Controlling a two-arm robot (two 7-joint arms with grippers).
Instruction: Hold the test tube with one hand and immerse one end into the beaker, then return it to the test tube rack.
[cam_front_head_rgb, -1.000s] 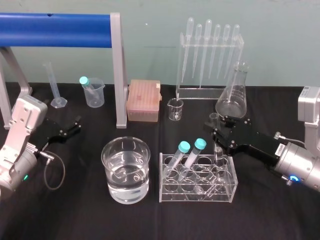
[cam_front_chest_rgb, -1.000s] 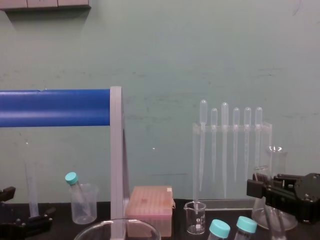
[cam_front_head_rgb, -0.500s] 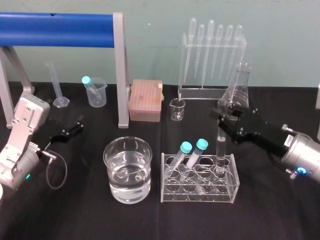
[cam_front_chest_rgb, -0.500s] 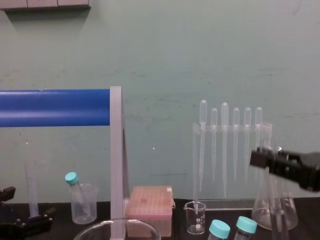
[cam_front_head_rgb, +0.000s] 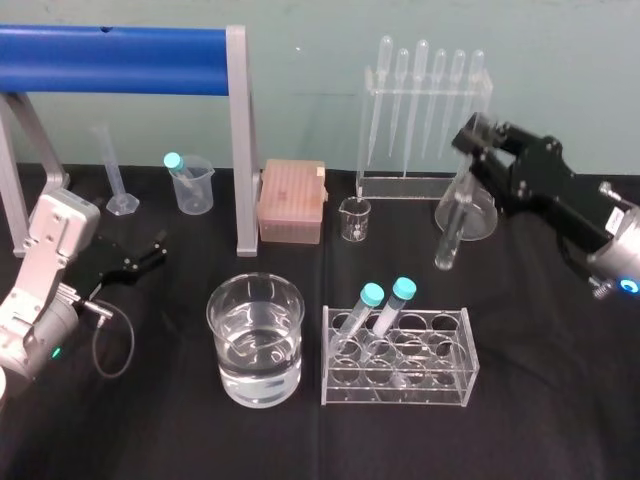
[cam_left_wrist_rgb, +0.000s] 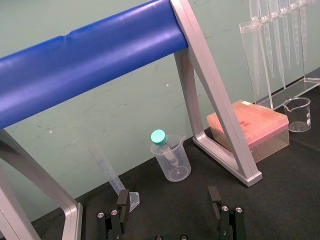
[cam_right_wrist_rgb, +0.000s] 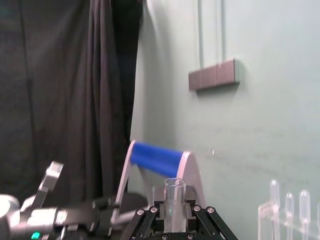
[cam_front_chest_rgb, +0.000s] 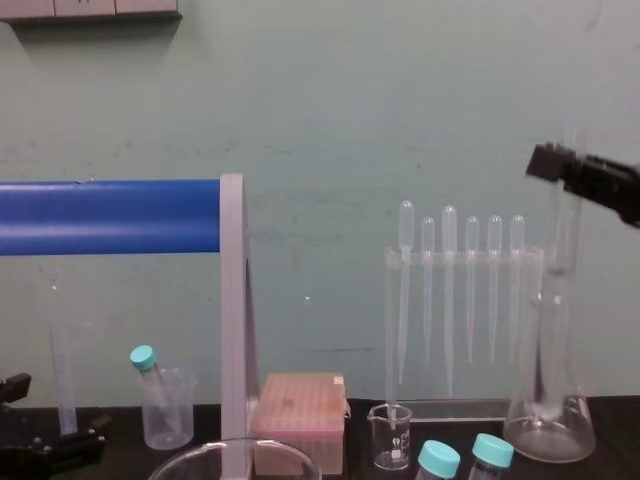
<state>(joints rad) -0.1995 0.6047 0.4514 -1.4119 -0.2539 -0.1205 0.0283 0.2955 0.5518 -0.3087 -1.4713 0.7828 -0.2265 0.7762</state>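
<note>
right gripper (cam_front_head_rgb: 472, 145) clamped on long clear glass test tube (cam_front_head_rgb: 449, 235) | conical flask (cam_front_head_rgb: 482, 212) just behind | wide round beaker (cam_front_head_rgb: 254, 281), clear rack (cam_front_head_rgb: 400, 388) apart | left gripper (cam_front_head_rgb: 152, 250) parked, fingers apart, empty

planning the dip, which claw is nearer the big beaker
Left. The left claw sits low, just left of the beaker; the right claw holds the test tube raised, far to its right and behind.

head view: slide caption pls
Right gripper holds the test tube clear of the rack; left gripper rests left of the beaker
</note>
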